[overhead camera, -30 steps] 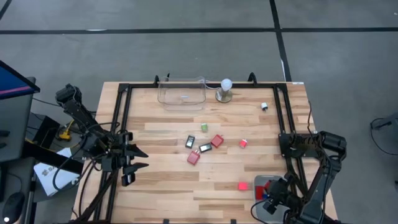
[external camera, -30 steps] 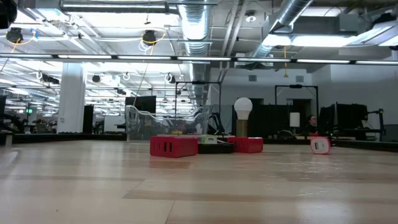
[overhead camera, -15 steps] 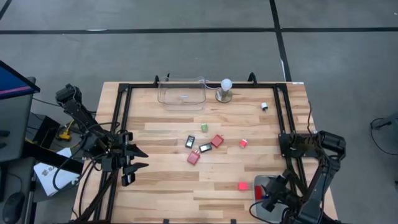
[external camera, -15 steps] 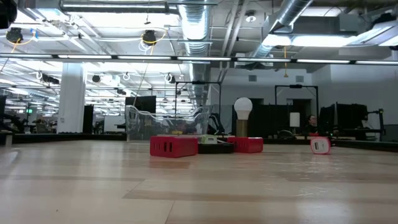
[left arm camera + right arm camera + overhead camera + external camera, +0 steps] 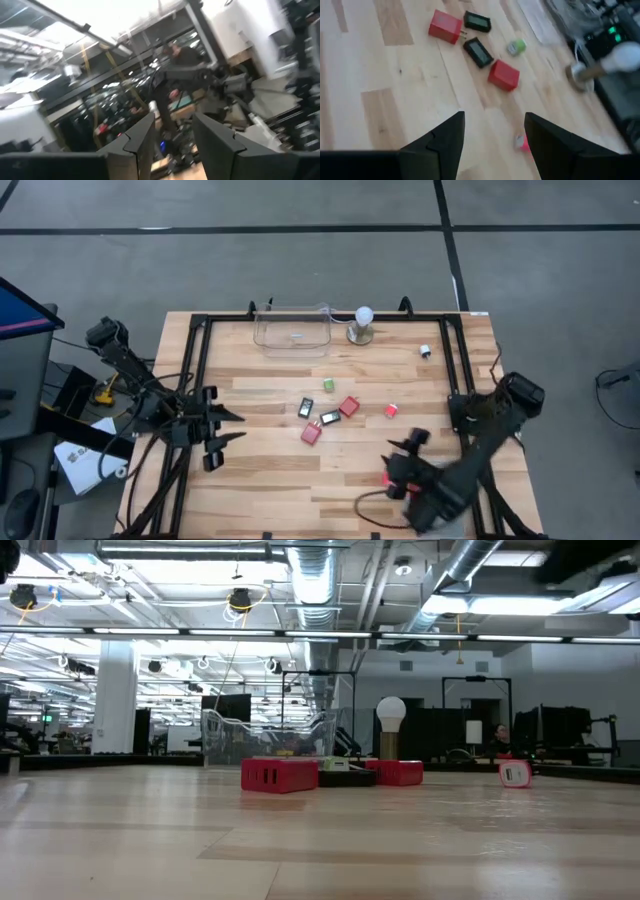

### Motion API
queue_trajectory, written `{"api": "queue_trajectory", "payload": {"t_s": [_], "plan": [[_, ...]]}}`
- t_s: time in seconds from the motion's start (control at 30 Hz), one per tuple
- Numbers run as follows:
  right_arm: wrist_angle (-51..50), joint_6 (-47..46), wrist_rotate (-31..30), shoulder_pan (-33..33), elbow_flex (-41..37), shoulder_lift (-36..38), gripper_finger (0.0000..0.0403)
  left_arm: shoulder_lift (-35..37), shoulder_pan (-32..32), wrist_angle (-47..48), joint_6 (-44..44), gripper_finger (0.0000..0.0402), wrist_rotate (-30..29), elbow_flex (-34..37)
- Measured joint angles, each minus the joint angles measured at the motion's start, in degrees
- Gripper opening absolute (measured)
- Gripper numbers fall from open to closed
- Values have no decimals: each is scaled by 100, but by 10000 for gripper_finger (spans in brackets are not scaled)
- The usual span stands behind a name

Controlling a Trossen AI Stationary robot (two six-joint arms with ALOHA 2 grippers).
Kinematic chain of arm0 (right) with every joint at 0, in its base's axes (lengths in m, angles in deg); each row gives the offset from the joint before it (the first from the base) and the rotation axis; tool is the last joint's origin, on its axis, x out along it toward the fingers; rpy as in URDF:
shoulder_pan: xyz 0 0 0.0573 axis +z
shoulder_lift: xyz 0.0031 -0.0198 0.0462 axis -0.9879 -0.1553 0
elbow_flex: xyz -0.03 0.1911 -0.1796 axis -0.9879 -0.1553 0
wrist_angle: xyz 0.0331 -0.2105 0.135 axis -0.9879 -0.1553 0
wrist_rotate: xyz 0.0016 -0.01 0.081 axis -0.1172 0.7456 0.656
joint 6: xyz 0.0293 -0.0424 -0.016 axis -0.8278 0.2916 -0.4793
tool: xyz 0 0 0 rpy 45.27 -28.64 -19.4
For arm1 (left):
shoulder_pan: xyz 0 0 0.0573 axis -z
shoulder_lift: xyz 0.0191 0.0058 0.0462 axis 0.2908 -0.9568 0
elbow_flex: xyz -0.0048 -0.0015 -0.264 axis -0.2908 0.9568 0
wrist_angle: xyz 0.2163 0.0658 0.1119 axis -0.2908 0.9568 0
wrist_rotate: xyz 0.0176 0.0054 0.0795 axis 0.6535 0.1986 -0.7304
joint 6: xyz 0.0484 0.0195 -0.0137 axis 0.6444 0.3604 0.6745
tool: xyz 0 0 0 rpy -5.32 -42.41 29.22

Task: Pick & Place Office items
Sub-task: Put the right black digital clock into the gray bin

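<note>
Red, black-and-white and green pieces form the cluster you are working toward: in the high view the office items lie near the centre of the wooden table [image 5: 270, 470], with a red block [image 5: 311, 433] at the cluster's 7 o'clock, a second red block [image 5: 349, 406] at its 2 o'clock, two black-and-white pieces [image 5: 306, 408] between and beside them, and a green piece [image 5: 328, 384] at 12 o'clock. A small pink piece [image 5: 391, 410] sits apart at 3 o'clock of the cluster, and a lone white piece [image 5: 425, 351] lies near the table's 1 o'clock corner. The clear plastic bin [image 5: 292, 330] at the table's 12 o'clock edge stands open beside the white bulb on its metal base [image 5: 361, 326]. Your right gripper [image 5: 400, 465] reaches in from the table's 5 o'clock, and its wrist view shows the fingers [image 5: 440, 140] parted with nothing between them, aimed over bare wood toward the cluster; the stance suits an approach, not a grasp. A red item shows just beside this gripper, partly hidden by it. Your left gripper [image 5: 225, 428] waits at the table's 9 o'clock edge with its claw partly open and empty, clear of the working arm's path.
</note>
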Motion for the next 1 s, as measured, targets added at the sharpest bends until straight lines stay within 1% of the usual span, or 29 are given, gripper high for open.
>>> {"api": "queue_trajectory", "payload": {"t_s": [0.07, 0.13, 0.27, 0.37, 0.47, 0.53, 0.63, 0.7, 0.73, 0.8, 0.9, 1.0], "plan": [[479, 1049, 309, -403, -8, 112, 199, 0, -86, 28, -88, 129, -182, 0], [1162, 1980, 734, -861, -142, 298, 199, 0, -141, 64, -141, 129, -334, 0], [3188, 3625, 2014, -1816, -729, 800, 199, 0, -165, 203, -249, 129, -467, 0], [4453, 4519, 2968, -2467, -1215, 1080, 199, 0, -165, 245, -290, 129, -469, 0], [5233, 5189, 3832, -3092, -1588, 1180, 199, 0, -165, 261, -327, 129, -472, 0], [5373, 5467, 4343, -3507, -1687, 1102, 199, 2, -165, 297, -388, 129, -472, 0], [5442, 5626, 5277, -4122, -1718, 743, 199, 0, -165, 320, -424, 129, -496, 0], [5640, 5705, 5920, -4453, -1720, 397, 199, 0, -165, 348, -437, 129, -576, 0], [5757, 5803, 6150, -4577, -1720, 236, 199, 0, -165, 356, -439, 129, -644, 0], [5886, 6116, 6317, -4739, -1720, -37, 199, 0, -163, 391, -440, 129, -882, 0], [5880, 6660, 6336, -4818, -1726, -356, 199, 0, -117, 406, -471, 129, -1199, 0], [5880, 7168, 6263, -4739, -1725, -524, 199, 0, -50, 410, -454, 129, -1303, 0]]}}
